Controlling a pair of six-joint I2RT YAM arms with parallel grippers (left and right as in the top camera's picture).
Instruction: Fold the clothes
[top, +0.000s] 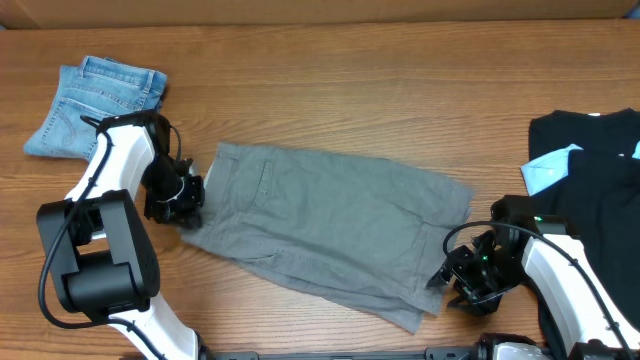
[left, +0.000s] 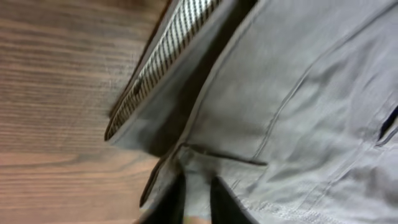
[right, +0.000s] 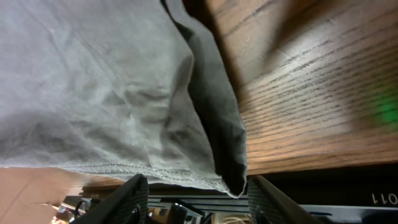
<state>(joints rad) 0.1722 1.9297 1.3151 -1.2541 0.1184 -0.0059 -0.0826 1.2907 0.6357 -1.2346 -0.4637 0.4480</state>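
Overhead shows the grey shorts (top: 330, 225) spread flat mid-way across the table (top: 350, 110). My left gripper (top: 193, 208) pinches their left waistband corner. My right gripper (top: 448, 275), jaws part open, straddles the near right hem, likely so both ends lift together.

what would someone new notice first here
Wide grey shorts lie spread mid-table, the left fingers at the waistband end and the right fingers open around a hem corner. Folded denim shorts sit far left, black garments at the right edge.
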